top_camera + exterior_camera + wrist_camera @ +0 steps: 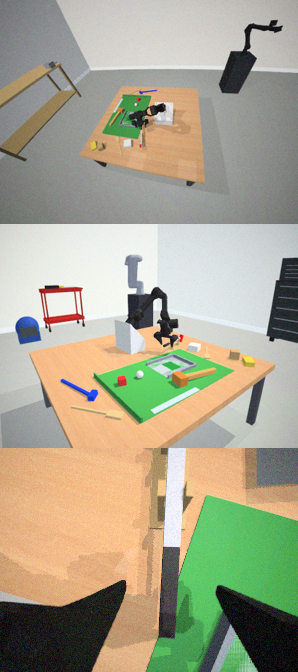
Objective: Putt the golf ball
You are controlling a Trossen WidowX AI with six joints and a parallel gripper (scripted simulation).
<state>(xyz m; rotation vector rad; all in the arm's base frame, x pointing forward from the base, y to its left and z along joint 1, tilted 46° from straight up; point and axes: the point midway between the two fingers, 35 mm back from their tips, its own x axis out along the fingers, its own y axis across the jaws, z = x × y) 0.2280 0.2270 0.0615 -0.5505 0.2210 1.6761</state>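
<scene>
With the gripper (170, 598) hanging empty and its jaws spread wide astride the red putter (141, 137), which rests on a small wooden stand just beside the green mat (235, 563), this slim, stiff, probably light club looks best pinched at its dark grip end.

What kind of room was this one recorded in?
It looks like a workshop or robot lab: a red tool cart, a dark drawer cabinet and a blue welding helmet stand around the wooden table, with a second arm on a pedestal nearby.
</scene>
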